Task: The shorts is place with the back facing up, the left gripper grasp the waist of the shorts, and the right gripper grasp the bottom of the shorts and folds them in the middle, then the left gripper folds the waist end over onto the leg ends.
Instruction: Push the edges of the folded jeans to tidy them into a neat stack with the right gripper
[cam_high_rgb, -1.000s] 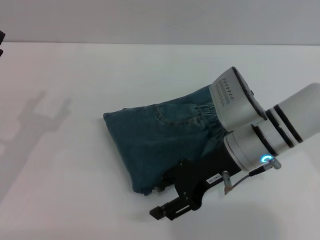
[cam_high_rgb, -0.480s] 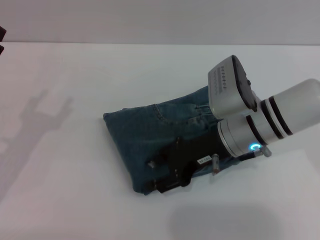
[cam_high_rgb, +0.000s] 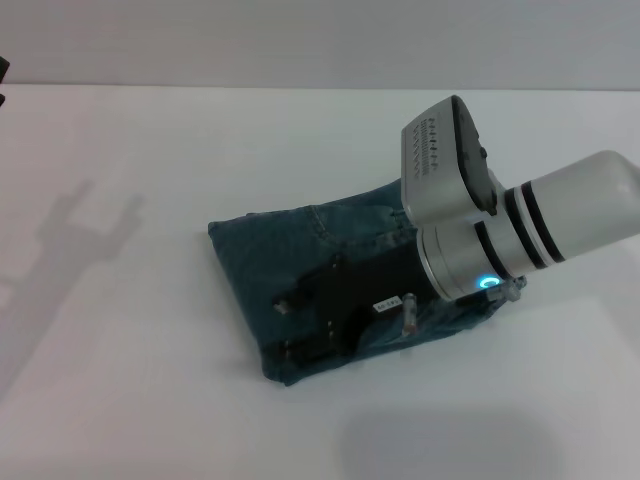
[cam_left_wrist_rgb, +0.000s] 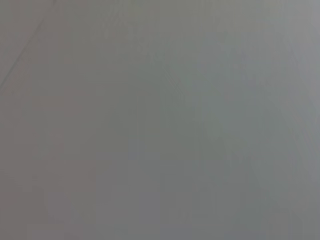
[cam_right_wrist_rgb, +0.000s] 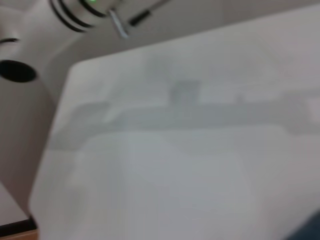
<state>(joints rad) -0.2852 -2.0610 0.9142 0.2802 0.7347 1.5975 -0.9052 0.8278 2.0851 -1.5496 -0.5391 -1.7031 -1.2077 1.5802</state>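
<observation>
Lying over the near half of the one pair of shorts (cam_high_rgb: 330, 285), the right gripper (cam_high_rgb: 283, 328) has its black fingers low against the denim, though whether they are apart or pinched on cloth I cannot tell. By my reading, the shorts on the white table (cam_high_rgb: 150, 400) are already folded into a compact bundle, so little seems left. Farther off, only a sliver of the left gripper (cam_high_rgb: 3, 85) shows at the table's far left edge, its state unreadable; one garment, two grippers.

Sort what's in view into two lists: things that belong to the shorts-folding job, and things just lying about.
Belongs to the job:
- shorts, folded, lying on the table
- right end effector, down over the shorts
- left arm, only a dark tip at the head view's far left edge

Just lying about:
- nothing except the white table itself
</observation>
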